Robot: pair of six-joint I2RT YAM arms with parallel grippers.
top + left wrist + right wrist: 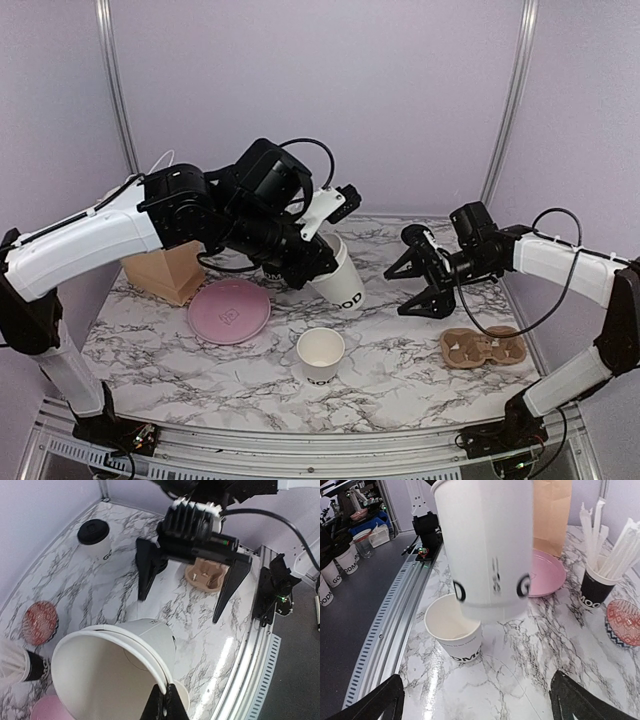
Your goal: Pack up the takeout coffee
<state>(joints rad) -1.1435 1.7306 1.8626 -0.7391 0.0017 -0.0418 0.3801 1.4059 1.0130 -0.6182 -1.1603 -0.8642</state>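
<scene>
The takeout coffee (94, 535), a white cup with a black lid, stands far back on the marble table and shows fully only in the left wrist view. My left gripper (165, 699) is shut on the rim of a stack of lidless white cups (340, 280), holding it tilted above the table. A single lidless cup (320, 355) stands just below that stack, also seen as the single cup (454, 630). My right gripper (425, 277) is open, empty, and faces the held stack (487, 550) from the right, a short gap away.
A cardboard cup carrier (482, 347) lies at the front right. A pink plate (229, 310) and a brown paper bag (165, 272) sit at the left. A black cup of straws (599, 587) and a red patterned dish (622, 622) stand behind.
</scene>
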